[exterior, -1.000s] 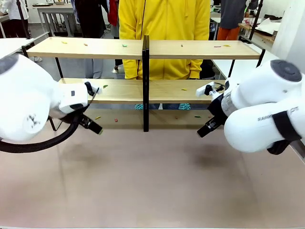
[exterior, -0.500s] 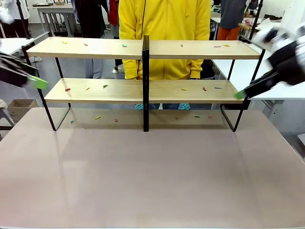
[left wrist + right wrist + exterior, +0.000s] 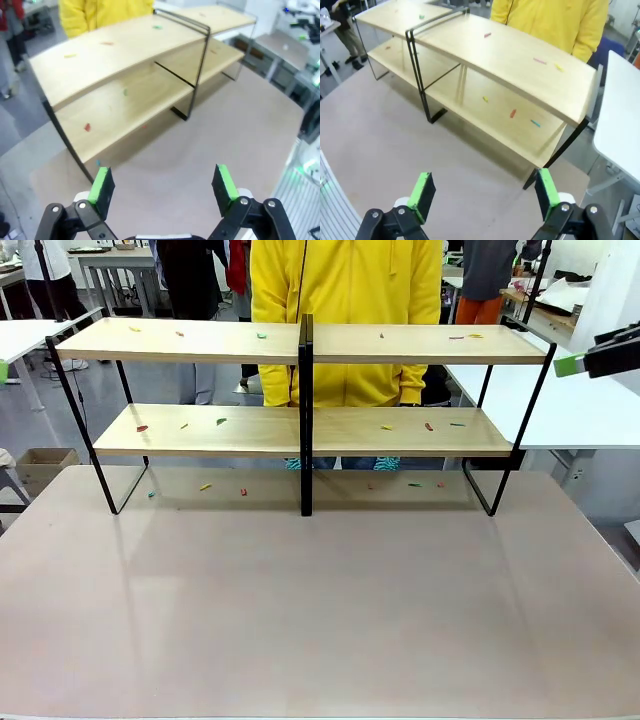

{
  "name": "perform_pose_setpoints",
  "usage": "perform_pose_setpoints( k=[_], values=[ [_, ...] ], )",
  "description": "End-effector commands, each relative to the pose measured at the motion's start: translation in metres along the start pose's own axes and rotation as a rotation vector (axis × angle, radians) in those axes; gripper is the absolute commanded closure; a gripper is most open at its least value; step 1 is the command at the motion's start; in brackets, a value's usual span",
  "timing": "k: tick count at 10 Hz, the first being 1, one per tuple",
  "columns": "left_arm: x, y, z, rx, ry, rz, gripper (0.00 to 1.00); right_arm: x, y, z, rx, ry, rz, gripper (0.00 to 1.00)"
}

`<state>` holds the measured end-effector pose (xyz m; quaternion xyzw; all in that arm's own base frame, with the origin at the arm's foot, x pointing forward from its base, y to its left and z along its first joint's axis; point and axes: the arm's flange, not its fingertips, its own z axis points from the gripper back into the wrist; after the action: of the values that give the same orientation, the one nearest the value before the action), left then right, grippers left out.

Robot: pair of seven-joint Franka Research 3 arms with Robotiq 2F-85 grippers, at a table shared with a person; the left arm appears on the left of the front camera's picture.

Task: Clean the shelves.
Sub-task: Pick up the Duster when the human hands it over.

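Observation:
The shelves (image 3: 200, 340) stand across the far side of the table: two long light-wood boards on a thin black frame with a black centre post (image 3: 306, 410). Several small coloured scraps lie on both boards and on the table under them. In the left wrist view my left gripper (image 3: 162, 187) hovers open and empty, high above the table, facing the shelves (image 3: 115, 65) from their left end. My right gripper (image 3: 482, 192) is likewise open and empty, high off the right end of the shelves (image 3: 520, 55). In the front view, one green-padded fingertip (image 3: 568, 366) pokes in at the right edge.
A person in a yellow hoodie (image 3: 345, 300) stands close behind the shelves. The brown table top (image 3: 320, 600) stretches in front of them. White tables stand to the right (image 3: 590, 410) and left (image 3: 20, 335), with a cardboard box (image 3: 40, 460) on the floor.
Both arms have drawn back from in front of the lower board, rising and swinging out to the sides. They have almost left the front view. Both grippers stayed open.

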<state>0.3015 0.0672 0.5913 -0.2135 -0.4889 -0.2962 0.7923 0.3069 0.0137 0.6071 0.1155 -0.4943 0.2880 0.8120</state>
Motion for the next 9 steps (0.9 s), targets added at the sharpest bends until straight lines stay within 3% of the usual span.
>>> perform_pose_setpoints(
  k=[1, 9],
  values=[
    [-0.066, -0.060, -0.036, 0.116, -0.040, 0.057, 0.00, -0.030, 0.015, -0.017, 0.019, -0.043, 0.001, 0.00],
    [-0.060, -0.069, -0.048, 0.210, 0.069, 0.069, 0.00, -0.033, 0.005, -0.029, 0.007, -0.029, -0.017, 0.00]
  ],
)
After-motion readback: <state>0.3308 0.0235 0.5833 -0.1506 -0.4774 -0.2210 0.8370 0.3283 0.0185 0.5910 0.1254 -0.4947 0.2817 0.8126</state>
